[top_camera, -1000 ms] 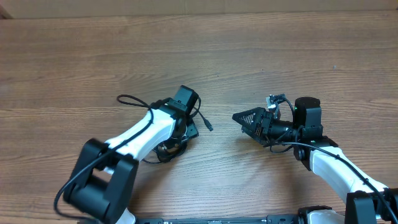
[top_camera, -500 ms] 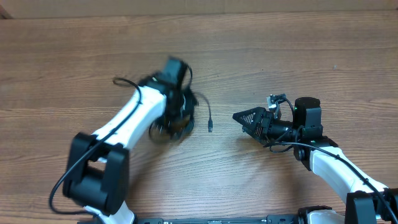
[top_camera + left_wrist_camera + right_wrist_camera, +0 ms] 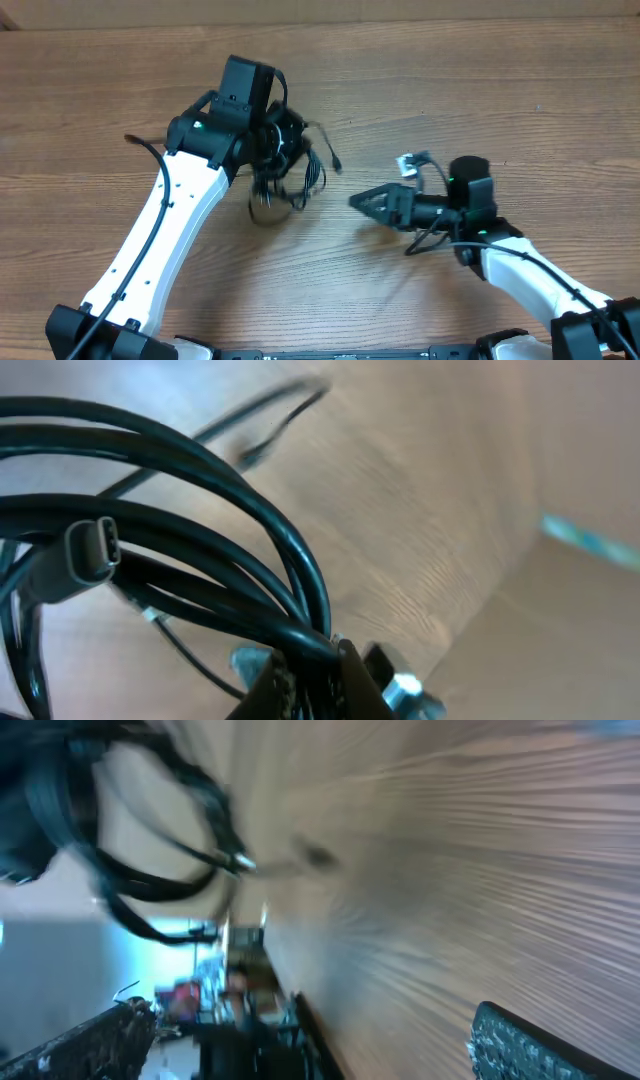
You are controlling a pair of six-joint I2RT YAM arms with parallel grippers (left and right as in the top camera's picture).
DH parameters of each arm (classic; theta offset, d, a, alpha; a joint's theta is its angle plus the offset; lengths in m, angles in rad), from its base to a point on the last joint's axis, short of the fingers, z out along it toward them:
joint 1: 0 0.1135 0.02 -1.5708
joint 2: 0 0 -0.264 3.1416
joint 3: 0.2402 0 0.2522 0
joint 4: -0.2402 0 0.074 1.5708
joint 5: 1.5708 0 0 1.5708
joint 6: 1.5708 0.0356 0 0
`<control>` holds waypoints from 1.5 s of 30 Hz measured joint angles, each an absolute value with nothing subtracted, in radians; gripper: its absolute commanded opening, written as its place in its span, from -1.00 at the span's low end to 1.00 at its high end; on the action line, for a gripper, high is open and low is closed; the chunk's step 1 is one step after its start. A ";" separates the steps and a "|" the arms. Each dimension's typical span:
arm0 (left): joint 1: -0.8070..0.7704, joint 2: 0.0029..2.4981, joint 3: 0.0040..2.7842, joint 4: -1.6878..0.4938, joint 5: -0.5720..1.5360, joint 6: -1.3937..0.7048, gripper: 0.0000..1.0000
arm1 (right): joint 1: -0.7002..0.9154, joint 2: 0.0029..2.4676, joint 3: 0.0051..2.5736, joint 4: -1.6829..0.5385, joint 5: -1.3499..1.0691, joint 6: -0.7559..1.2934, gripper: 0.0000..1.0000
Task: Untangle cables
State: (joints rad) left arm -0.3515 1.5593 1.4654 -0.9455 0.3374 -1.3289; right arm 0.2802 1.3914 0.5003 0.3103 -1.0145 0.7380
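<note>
Left wrist view shows me the plug (image 3: 92, 552); left gripper (image 3: 278, 150) clamps the cables (image 3: 300, 172), right gripper (image 3: 366, 200) gapes empty, wooden table (image 3: 450, 80).

Brown wood-grain table (image 3: 480, 90), evenly lit.

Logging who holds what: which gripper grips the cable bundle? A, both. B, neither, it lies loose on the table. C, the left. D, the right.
C: the left gripper is shut on the cables, while the right gripper stands open, apart from them.
</note>
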 measured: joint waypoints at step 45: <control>-0.327 1.562 1.465 -1.254 0.113 -1.892 -0.91 | 0.734 1.390 0.497 0.381 -0.420 0.889 0.61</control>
